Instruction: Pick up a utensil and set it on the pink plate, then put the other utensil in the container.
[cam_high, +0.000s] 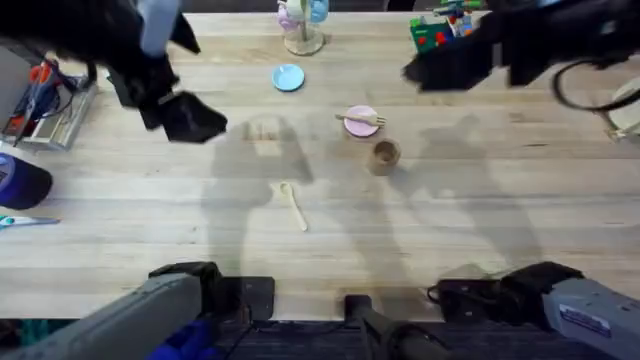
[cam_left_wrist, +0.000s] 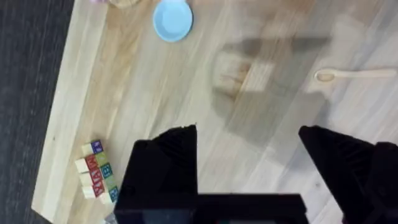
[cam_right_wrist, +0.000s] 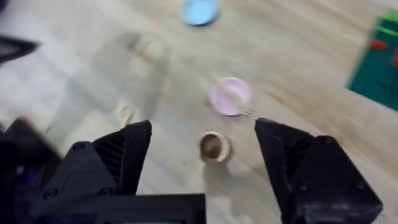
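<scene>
The wooden fork (cam_high: 362, 119) lies across the small pink plate (cam_high: 361, 122), right of the table's middle. In the right wrist view the fork (cam_right_wrist: 241, 107) rests on the pink plate (cam_right_wrist: 227, 97). The brown container (cam_high: 385, 155) stands upright just in front of the plate, with the container (cam_right_wrist: 213, 147) open-topped. The wooden spoon (cam_high: 293, 204) lies flat on the table, nearer the front; the spoon (cam_left_wrist: 354, 74) is bare. My left gripper (cam_high: 190, 118) hangs high at the back left, open and empty (cam_left_wrist: 249, 140). My right gripper (cam_high: 425, 68) is raised at the back right, open and empty (cam_right_wrist: 204, 127).
A light blue plate (cam_high: 288, 77) sits behind the pink one. A cup stand (cam_high: 300, 25) and green toy blocks (cam_high: 440, 30) are at the back edge. Tools (cam_high: 40, 100) and a dark blue object (cam_high: 20, 180) lie at the left. Letter blocks (cam_left_wrist: 96, 175) sit near the table's edge.
</scene>
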